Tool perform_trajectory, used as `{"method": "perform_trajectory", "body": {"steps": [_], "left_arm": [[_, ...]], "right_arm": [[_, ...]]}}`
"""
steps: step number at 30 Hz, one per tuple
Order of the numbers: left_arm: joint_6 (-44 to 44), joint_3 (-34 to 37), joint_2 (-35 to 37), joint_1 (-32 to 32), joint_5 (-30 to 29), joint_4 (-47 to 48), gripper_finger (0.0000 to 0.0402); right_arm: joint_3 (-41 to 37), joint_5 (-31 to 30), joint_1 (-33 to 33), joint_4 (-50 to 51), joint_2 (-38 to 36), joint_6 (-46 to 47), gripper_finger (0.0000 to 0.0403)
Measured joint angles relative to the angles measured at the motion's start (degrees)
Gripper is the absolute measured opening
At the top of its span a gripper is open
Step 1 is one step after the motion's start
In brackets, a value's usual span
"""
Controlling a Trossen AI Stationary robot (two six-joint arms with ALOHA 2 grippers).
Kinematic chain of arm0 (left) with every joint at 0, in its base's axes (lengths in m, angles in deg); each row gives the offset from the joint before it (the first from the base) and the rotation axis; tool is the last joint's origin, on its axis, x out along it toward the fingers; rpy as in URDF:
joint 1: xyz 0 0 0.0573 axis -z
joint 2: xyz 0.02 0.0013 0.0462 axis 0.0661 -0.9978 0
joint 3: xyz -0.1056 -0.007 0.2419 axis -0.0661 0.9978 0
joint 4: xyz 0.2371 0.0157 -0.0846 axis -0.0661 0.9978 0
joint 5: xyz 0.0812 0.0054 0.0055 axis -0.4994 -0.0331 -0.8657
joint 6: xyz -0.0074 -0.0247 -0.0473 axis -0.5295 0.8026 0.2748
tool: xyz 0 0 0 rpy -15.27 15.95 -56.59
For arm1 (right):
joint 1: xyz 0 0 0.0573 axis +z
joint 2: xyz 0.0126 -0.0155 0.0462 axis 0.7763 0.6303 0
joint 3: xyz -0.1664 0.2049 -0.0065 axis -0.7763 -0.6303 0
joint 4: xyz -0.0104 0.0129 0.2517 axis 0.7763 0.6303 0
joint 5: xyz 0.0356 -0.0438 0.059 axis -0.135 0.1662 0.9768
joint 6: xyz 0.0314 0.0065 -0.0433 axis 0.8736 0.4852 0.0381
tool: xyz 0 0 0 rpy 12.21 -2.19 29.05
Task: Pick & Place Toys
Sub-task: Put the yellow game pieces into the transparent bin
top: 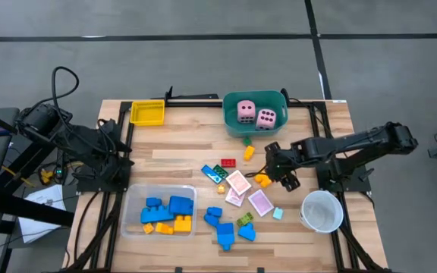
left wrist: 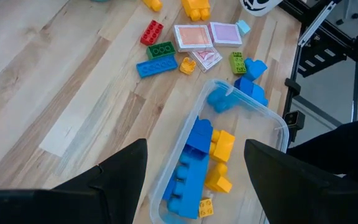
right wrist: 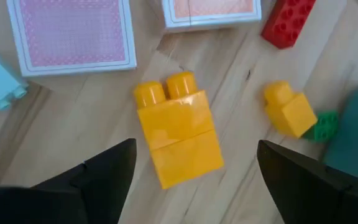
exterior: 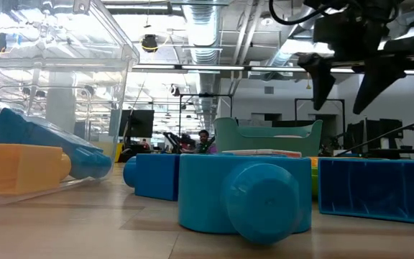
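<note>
Two dark arms flank a pale wood-plank table [top: 173, 144]: at its left edge the left gripper [left wrist: 194, 168] hangs with its fingers spread and holding nothing, above a clear plastic tray [top: 131, 199] that holds studded blue and yellow-orange blocks [top: 169, 212]. Toward the middle, loose blue, red and green studded blocks [top: 224, 227] and flat pink-backed cards [top: 260, 202] lie scattered on the wood, and behind them a rounded teal tub [top: 234, 127] holds two soft pink dice [top: 256, 114] with dark dots. Further right, the right gripper [right wrist: 194, 165] hovers with fingers spread over a glossy yellow block [right wrist: 179, 127] with two round studs, not touching it, beside a white cup [top: 322, 210].
</note>
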Motion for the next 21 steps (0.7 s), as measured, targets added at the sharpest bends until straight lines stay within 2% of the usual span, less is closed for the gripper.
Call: {"method": "perform_trajectory", "body": {"steps": [2, 6, 9, 15, 21], "left_arm": [[0.00, 0.00, 0.00, 0.00, 0.00, 0.00, 0.0264], [0.25, 0.00, 0.00, 0.00, -0.02, 0.02, 0.0264], [1.08, 0.00, 0.00, 0.00, -0.04, 0.02, 0.0264], [1.09, 0.00, 0.00, 0.00, -0.11, 0.02, 0.0264], [1.56, 0.00, -0.20, 0.00, -0.15, 0.02, 0.0264]], "right_arm": [[0.00, 0.95, -0.84, -0.28, 0.00, -0.79, 0.0325], [0.00, 1.46, -3.03, 0.67, 0.00, 3.22, 0.0332], [0.00, 0.28, -4.11, 2.50, 0.00, 3.64, 0.0339], [0.00, -0.96, -4.16, -0.94, 0.00, -8.39, 0.0344], [0.00, -1.00, -3.14, -4.87, 0.00, -8.44, 0.0332]]}}
